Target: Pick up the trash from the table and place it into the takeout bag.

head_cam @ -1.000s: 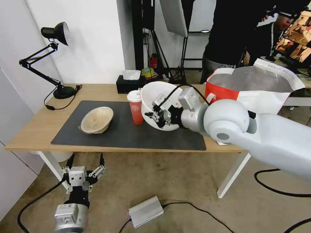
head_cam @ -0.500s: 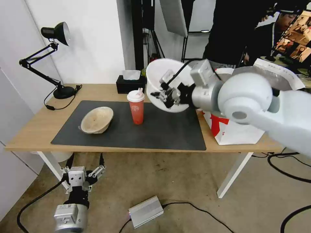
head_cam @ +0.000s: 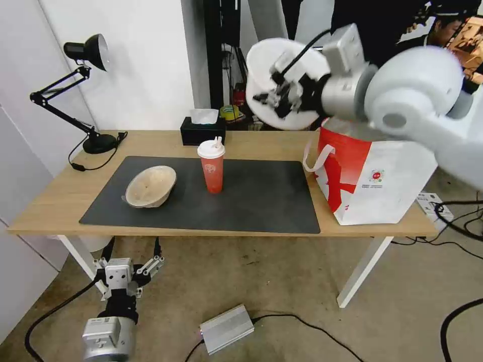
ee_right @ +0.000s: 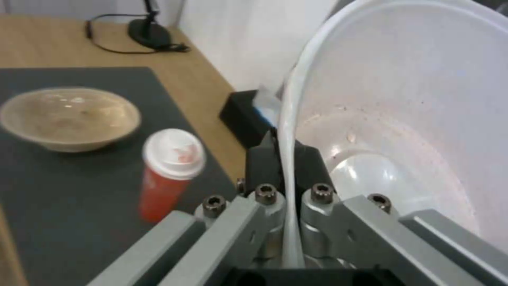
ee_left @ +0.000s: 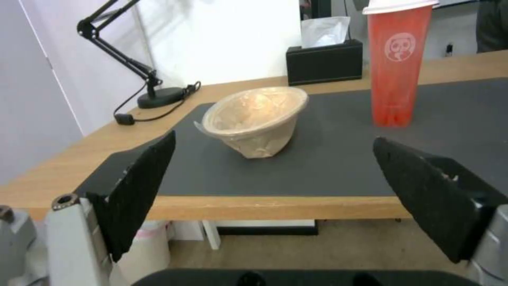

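Two trash items sit on the table (head_cam: pixel 55 201) in the head view: tan bowl (head_cam: pixel 150 186) and red cup (head_cam: pixel 212 165), both on the dark mat (head_cam: pixel 251 196), well below and off to the side of the right gripper (head_cam: pixel 278 95), whose jaws are clamped on the rim of the white bowl (head_cam: pixel 261 63), held tilted in the air beside the top of the takeout bag (head_cam: pixel 382 181) at the table's right end. Left gripper (head_cam: pixel 132 270) is held just above table height, in front of the table's front edge, jaws apart. Left wrist view: fingers (ee_left: pixel 143 186) spread wide, tan bowl (ee_left: pixel 256 119) ahead between them and red cup (ee_left: pixel 397 63) ahead off to the right, apart from both pads. Right wrist view: jaws pinched together on the white bowl (ee_right: pixel 412 103) rim, red specks inside; red cup (ee_right: pixel 168 171) and tan bowl (ee_right: pixel 69 117) off to one side of the jaws.
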Available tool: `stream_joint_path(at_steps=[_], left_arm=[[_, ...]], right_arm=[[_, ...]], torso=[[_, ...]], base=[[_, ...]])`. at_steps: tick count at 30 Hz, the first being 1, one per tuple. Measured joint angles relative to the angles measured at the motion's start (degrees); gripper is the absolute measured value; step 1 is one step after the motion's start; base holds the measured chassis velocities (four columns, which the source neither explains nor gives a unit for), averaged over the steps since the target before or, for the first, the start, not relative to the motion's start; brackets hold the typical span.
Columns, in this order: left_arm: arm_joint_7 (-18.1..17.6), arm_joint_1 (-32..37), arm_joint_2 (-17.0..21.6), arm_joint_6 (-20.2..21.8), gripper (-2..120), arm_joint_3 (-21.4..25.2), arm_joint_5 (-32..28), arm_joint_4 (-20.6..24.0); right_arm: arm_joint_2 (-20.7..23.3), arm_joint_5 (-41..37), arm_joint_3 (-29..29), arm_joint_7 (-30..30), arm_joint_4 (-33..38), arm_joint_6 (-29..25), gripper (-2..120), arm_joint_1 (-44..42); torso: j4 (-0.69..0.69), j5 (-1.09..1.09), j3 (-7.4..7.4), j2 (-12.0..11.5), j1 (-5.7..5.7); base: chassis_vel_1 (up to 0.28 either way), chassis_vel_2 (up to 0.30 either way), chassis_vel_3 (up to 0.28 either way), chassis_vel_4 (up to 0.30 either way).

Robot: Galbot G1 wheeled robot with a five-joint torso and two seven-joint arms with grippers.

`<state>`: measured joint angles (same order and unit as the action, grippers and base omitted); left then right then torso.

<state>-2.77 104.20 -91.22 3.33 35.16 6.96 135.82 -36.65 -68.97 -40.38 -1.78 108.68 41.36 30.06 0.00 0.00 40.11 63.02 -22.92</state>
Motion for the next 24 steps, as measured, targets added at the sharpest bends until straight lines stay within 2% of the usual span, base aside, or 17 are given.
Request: stream_joint_path(at_steps=[13, 24], left_arm=[[0.0, 0.1, 0.0, -0.3, 100, 0.1, -0.1, 0.1], [0.0, 0.2, 0.0, -0.3, 100, 0.0, -0.1, 0.1]], right_arm=[[5.1, 8.4, 0.1, 7.3, -6.0, 0.0, 0, -0.6], [9.1, 12.1, 3.3, 9.6, -7.7, 0.0, 0, -5.6]], torso=[[0.0, 0.01, 0.0, 0.0, 0.0], [0.0, 0.01, 0.0, 0.0, 0.0]], base=[[0.0, 0.0, 0.0, 0.0], [0.0, 0.0, 0.0, 0.0]])
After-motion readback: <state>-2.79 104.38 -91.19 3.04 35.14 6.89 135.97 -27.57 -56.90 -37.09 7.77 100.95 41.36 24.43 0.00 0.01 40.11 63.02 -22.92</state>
